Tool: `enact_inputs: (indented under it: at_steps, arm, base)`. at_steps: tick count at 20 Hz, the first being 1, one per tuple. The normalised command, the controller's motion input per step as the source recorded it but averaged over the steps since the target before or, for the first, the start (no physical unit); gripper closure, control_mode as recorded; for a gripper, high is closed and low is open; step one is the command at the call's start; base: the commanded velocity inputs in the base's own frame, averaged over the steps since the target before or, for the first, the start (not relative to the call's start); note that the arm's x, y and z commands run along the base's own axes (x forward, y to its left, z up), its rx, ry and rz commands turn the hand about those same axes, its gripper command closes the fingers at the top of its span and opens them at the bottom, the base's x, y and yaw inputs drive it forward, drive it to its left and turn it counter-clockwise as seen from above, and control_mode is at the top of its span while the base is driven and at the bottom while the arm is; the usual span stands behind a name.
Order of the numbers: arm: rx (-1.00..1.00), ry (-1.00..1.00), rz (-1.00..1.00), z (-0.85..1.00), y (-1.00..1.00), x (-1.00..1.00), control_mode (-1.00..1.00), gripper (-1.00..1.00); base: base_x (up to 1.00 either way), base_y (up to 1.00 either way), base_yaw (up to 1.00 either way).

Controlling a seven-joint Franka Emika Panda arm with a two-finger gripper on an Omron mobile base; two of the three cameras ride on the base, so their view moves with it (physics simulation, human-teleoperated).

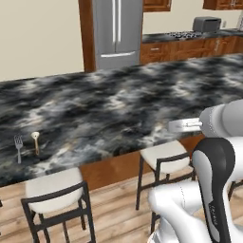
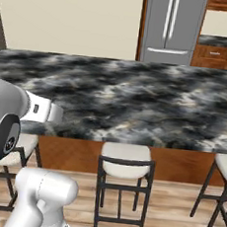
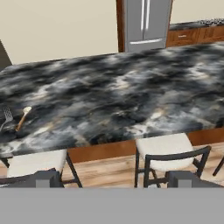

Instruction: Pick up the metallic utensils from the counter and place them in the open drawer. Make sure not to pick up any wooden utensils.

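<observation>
Two utensils are seen at approx. 9 o'clock on the worktop (image 1: 118, 104): silver fork (image 1: 18, 144) just beside wooden spoon (image 1: 35, 140). Hand (image 3: 113, 178) is apart, empty, well away. Risk: spoon could be grabbed or knocked, given the tight spacing.

A fork (image 1: 18, 146) and a wooden spoon (image 1: 35, 141) lie side by side near the counter's (image 1: 123, 107) edge at nine o'clock. Two stools (image 1: 56, 197) stand below it at six; a fridge (image 1: 117, 31) stands at twelve.
</observation>
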Motion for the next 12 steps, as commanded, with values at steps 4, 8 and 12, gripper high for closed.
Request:
enact_inputs:
  at_steps: [4, 8, 12]
  arm:
    - [0.00, 0.00, 0.00, 0.00, 0.00, 0.00, 1.00, -1.00]
    - [0.00, 0.00, 0.00, 0.00, 0.00, 0.00, 1.00, -1.00]
    - [0.00, 0.00, 0.00, 0.00, 0.00, 0.00, 1.00, -1.00]
  base:
    - [0.00, 1.00, 0.00]
    - [0.00, 1.00, 0.00]
    - [0.04, 1.00, 0.00]
